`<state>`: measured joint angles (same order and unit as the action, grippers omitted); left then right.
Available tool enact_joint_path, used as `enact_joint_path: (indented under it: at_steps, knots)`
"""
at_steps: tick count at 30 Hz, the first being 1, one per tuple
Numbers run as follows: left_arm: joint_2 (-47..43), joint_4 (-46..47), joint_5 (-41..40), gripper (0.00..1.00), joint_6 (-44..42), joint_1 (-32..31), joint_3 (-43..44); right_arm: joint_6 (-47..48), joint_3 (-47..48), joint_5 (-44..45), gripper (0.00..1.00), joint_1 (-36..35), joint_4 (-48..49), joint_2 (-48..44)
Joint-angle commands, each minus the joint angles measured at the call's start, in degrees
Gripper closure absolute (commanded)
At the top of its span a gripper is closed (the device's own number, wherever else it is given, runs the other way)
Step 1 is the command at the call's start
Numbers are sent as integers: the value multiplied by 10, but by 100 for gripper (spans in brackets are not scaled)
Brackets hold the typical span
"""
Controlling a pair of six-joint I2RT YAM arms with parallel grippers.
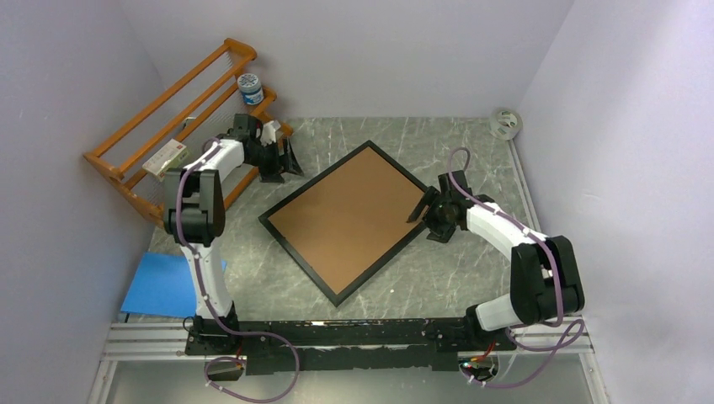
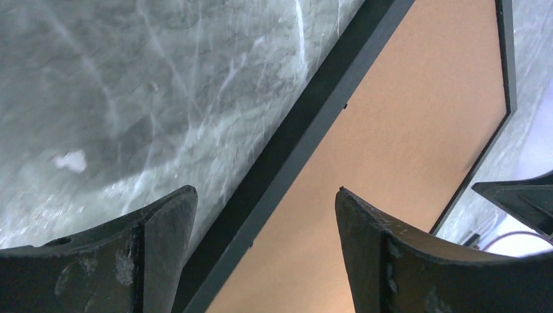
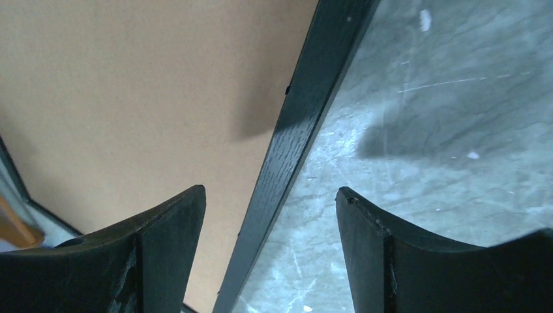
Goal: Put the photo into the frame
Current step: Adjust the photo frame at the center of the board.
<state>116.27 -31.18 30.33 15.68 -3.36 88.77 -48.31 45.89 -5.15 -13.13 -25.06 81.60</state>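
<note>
The black frame [image 1: 298, 262] lies flat on the marble table, turned like a diamond, with a brown backing board [image 1: 347, 220] filling it. The photo is hidden. My left gripper [image 1: 286, 160] hovers open just off the frame's upper-left side; in its wrist view the left gripper [image 2: 265, 190] straddles the frame's rail [image 2: 306, 124] and the board [image 2: 417, 117], holding nothing. My right gripper [image 1: 423, 210] is open at the frame's right corner. In the right wrist view the right gripper [image 3: 271, 189] spans the rail [image 3: 313, 85], with the board [image 3: 143, 85] to the left and nothing gripped.
An orange wooden rack [image 1: 168, 109] stands at the back left with a blue-lidded jar [image 1: 250, 87] on it. A blue sheet [image 1: 164, 284] lies at the near left. A tape roll [image 1: 506, 123] sits in the back right corner. Walls close in on three sides.
</note>
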Motion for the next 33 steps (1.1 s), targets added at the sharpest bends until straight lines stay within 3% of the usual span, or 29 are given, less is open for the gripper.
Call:
enact_joint_path:
  at_steps: [1, 6, 11, 14, 17, 19, 21, 33]
  knots:
    - [43, -5, 92, 18, -19, -7, 45, -30, -4, -55, 23, 0, 59, 12]
    - [53, -1, 104, 22, -4, -12, 18, -19, 2, -69, 25, 0, 86, 45]
    - [40, -36, 80, 41, -10, -33, -18, 12, 27, -69, 36, 0, 100, 88]
    - [20, -41, 48, 47, -4, -45, -61, 35, 48, -70, 42, 0, 109, 109]
    - [8, -33, 50, 57, 17, -53, -102, 59, 70, -71, 51, 0, 119, 129]
    - [-3, -17, 69, 74, 36, -58, -135, 68, 90, -58, 56, 0, 109, 144]
    - [-21, -6, 81, 83, 47, -69, -168, 71, 106, -46, 58, 2, 100, 153]
    - [-113, 36, 39, 84, 107, -167, -357, 163, 200, -25, 62, 43, 144, 237]
